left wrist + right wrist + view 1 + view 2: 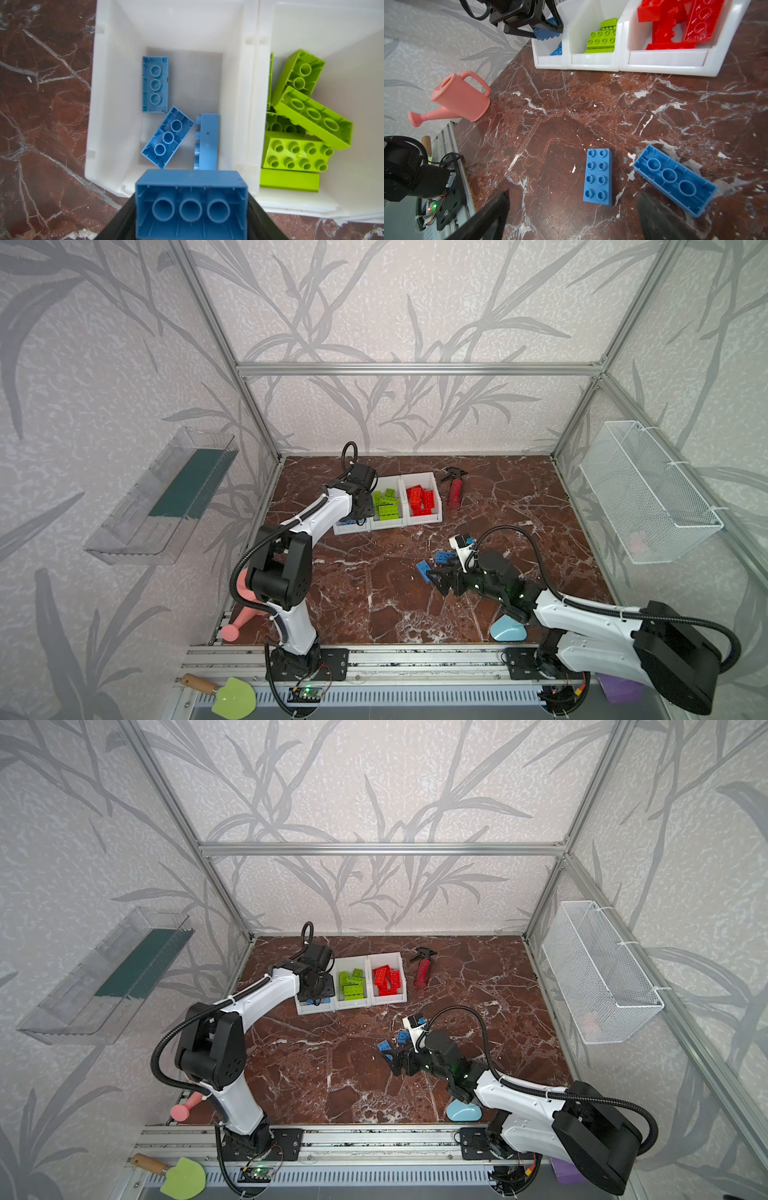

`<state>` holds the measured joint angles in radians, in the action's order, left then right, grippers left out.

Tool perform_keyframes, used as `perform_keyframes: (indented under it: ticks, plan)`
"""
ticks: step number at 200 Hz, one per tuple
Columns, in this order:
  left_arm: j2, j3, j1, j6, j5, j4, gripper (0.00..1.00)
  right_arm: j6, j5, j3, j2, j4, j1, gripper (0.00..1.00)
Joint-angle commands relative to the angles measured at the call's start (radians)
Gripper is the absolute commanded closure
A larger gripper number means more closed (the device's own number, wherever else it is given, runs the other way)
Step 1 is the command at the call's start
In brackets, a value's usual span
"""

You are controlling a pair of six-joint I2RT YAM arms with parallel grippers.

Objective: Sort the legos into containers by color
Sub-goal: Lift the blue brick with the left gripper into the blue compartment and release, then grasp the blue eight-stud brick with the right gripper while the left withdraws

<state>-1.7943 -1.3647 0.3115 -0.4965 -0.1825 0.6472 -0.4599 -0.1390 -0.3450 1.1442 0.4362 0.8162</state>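
Right wrist view puts the studs-up blue brick [598, 176] on the table [550, 104], long axis pointing away, just ahead of the wide-spread jaws of the right gripper [574, 194], while the left gripper [187, 221] clasps a second blue brick [191, 205] over the bin [108, 104].

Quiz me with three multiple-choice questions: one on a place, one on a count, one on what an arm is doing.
1. Where does the red spray bottle lie? A) beside the bin of red bricks B) in the wire basket C) against the watering can
2. How many blue bricks lie loose on the table? A) one B) two C) five
3. What are the left arm's jaws doing? A) hanging empty B) gripping a red brick C) gripping a blue brick above the blue-brick bin
Answers: 1 A, both top views show it beside that bin. 2 B, the right wrist view shows two. 3 C, the left wrist view shows it clamped there.
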Motion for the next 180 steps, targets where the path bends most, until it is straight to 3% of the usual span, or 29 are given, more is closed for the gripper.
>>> perform_keyframes:
  ticks: [1, 25, 50, 81, 119, 180]
  plan:
    - [-0.006, -0.044, -0.012, 0.007, -0.003, 0.020, 0.47, 0.006, 0.007, -0.023, 0.000, 0.002, -0.005, 0.04]
    - [-0.017, -0.060, -0.024, 0.010, -0.002, 0.021, 0.43, 0.006, 0.012, -0.024, 0.001, -0.005, -0.006, 0.04]
    - [-0.020, -0.075, -0.028, 0.008, -0.010, 0.032, 0.27, 0.013, 0.027, -0.036, 0.000, -0.039, -0.006, 0.04]
    - [0.027, -0.071, -0.031, -0.011, -0.026, 0.046, 0.21, 0.021, 0.066, -0.047, 0.006, -0.071, -0.006, 0.04]
    - [0.199, -0.034, -0.028, -0.017, 0.009, 0.070, 0.18, -0.002, 0.075, -0.064, 0.026, -0.101, -0.005, 0.05]
    - [0.582, 0.120, -0.028, 0.060, 0.142, 0.109, 0.14, 0.025, 0.100, -0.260, 0.134, -0.358, 0.065, 0.07]
